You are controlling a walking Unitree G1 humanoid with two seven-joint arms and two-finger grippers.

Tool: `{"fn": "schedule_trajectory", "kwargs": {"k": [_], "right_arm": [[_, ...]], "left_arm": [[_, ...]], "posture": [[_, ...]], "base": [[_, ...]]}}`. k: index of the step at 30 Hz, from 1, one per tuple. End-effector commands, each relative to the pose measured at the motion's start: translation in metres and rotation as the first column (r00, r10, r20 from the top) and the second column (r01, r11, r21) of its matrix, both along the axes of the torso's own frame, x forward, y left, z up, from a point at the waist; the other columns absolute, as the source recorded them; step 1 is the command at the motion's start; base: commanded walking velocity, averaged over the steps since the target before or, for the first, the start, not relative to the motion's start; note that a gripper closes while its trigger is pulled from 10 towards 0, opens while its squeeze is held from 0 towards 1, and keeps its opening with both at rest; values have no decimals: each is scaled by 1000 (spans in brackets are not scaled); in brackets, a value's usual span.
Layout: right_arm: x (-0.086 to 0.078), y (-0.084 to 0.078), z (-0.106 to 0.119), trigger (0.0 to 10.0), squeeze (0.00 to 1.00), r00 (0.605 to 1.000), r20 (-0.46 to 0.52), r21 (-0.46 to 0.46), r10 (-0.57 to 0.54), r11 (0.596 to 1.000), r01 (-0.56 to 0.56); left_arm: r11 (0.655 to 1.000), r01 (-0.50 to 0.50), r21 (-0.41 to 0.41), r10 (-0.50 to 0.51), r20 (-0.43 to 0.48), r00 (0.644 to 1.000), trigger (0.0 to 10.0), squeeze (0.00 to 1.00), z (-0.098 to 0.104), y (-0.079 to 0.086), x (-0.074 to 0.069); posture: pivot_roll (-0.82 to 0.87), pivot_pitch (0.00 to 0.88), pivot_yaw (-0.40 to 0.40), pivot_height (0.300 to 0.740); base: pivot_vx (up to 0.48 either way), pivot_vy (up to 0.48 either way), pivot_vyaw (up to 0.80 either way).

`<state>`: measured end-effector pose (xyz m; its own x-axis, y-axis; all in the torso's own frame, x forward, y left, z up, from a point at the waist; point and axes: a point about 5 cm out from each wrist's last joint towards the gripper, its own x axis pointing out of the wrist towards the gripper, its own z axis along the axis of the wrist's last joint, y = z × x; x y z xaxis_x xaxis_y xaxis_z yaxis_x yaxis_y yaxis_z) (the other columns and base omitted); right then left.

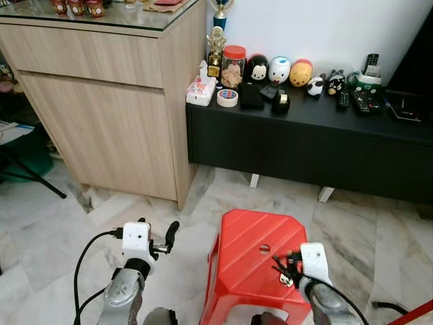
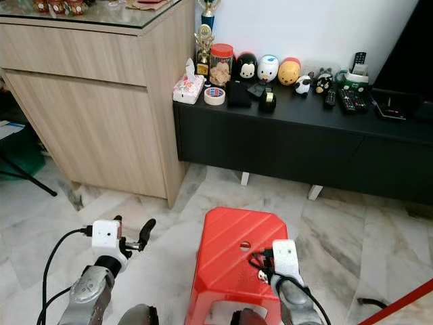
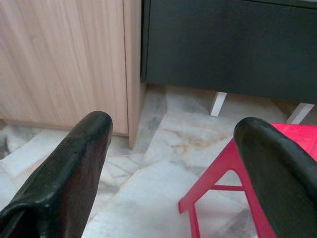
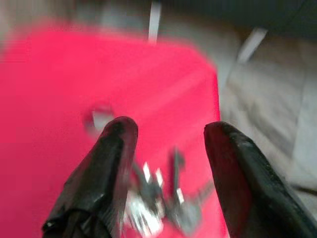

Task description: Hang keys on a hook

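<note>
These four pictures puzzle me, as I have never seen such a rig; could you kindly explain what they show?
It is a walking humanoid robot. Two pictures come from its head camera, looking down; the other two look along each arm's two black fingers. The left end effector is open above the marble floor, beside a wooden cabinet. The right end effector is open over a red stool, with a bunch of keys lying on the stool between its fingers, apparently not yet gripped. Behind, a black sideboard carries toys and remotes.
</note>
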<state>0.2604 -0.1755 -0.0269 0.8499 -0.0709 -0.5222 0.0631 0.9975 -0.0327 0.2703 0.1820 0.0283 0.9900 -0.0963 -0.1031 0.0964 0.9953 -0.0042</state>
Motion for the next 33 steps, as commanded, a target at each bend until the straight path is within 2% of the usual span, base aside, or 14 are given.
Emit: {"fn": "schedule_trajectory", "kwargs": {"k": [1, 9, 12, 18, 21, 24, 28, 30, 33], "right_arm": [[6, -3, 9, 10000, 0, 994, 87, 38, -65, 997, 62], [1, 0, 7, 10000, 0, 990, 124, 40, -69, 997, 64], [0, -1, 4, 10000, 0, 995, 83, 0, -50, 999, 50], [7, -6, 7, 10000, 0, 993, 78, 17, -89, 996, 88], [8, -5, 8, 10000, 0, 991, 76, 44, -111, 993, 108], [9, -6, 10, 10000, 0, 989, 96, 33, -110, 994, 107], [6, -6, 4, 10000, 0, 995, 36, -5, -95, 995, 95], [1, -8, -3, 10000, 0, 996, -47, -54, -79, 996, 77], [-3, -15, -7, 10000, 0, 989, -98, -82, -113, 991, 106]], "left_arm": [[1000, -1, 24, 1, 18, 1000, 10000, 0, 2, -1, 0], [1000, -10, 16, 9, 27, 1000, 10000, 0, 4, -2, 2], [1000, -13, 19, 12, 25, 1000, 10000, 0, 4, -1, 2], [1000, -11, 25, 11, 20, 1000, 10000, 0, 3, 1, 0], [1000, -9, 26, 9, 19, 1000, 10000, 0, 2, 1, -1], [1000, -4, 27, 4, 17, 1000, 10000, 0, 2, 0, -1], [1000, 6, 30, -6, 14, 1000, 10000, 0, 2, -2, 0], [999, 9, 30, -10, 13, 1000, 10000, 0, 2, -2, 0], [999, 11, 32, -11, 12, 1000, 10000, 0, 2, -2, 0]], "posture": [[77, 50, -67, 644], [78, 56, -61, 629], [78, 57, -61, 629], [84, 48, -59, 629], [83, 42, -57, 610], [83, 35, -54, 600], [83, 29, -52, 600], [83, 29, -52, 600], [89, 28, -50, 600]], "base": [[0, 0, 0], [0, 0, 0], [0, 0, 0], [0, 0, 0], [0, 0, 0], [0, 0, 0], [0, 0, 0], [0, 0, 0], [0, 0, 0]]}}
